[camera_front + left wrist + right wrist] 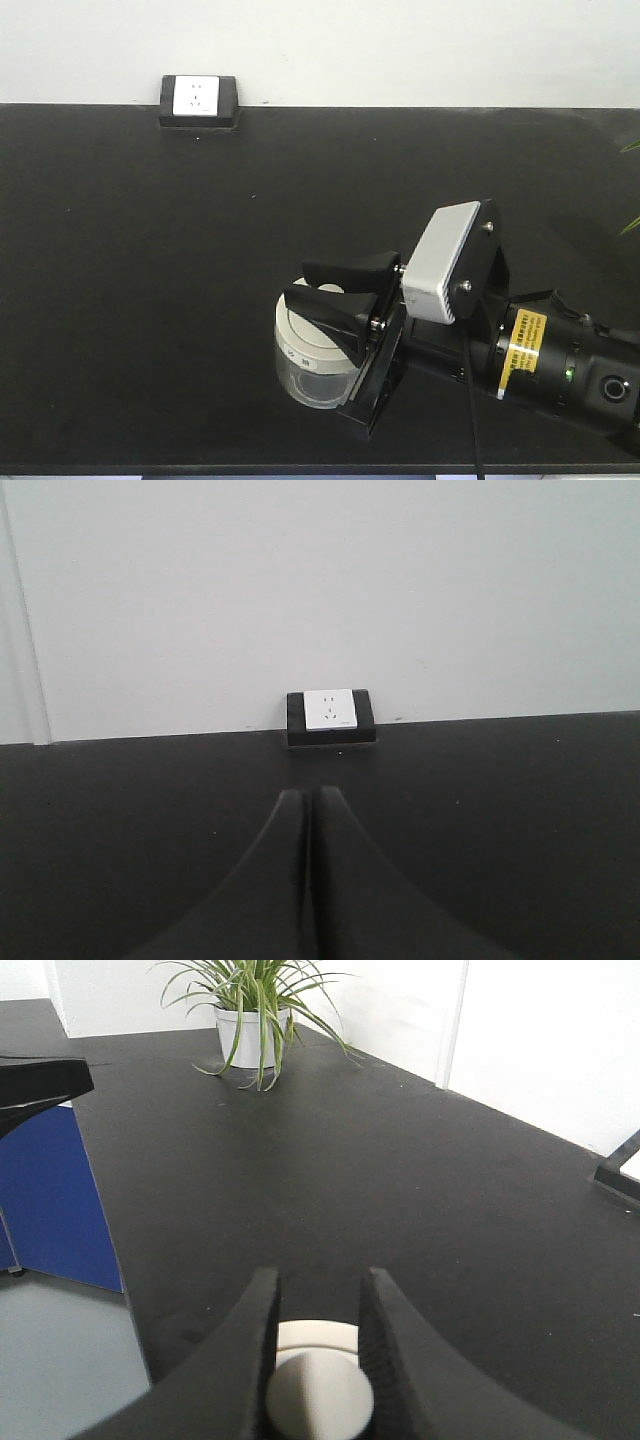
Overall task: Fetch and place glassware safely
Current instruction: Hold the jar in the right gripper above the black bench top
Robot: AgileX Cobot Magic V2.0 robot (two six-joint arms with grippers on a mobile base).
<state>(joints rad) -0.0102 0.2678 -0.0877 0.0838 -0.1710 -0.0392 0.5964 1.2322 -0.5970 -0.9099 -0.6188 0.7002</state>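
The glassware point(312, 362) is a squat clear jar with a cream-white lid, held up above the black table point(150, 300). My right gripper point(300, 282) reaches in from the right, its black fingers on either side of the lid's central knob. In the right wrist view the two fingers press against the round knob point(320, 1397), with the lid point(315, 1334) showing behind it, so the right gripper point(320, 1280) is shut on the knob. The left gripper point(308, 796) is shut with nothing between its fingers and hovers over bare table, facing the wall.
A black-framed white power socket point(199, 100) point(331, 712) sits at the table's back edge against the wall. A potted plant point(255, 1010) stands at the far end of the table. A blue cabinet point(50, 1200) is beyond the table's edge.
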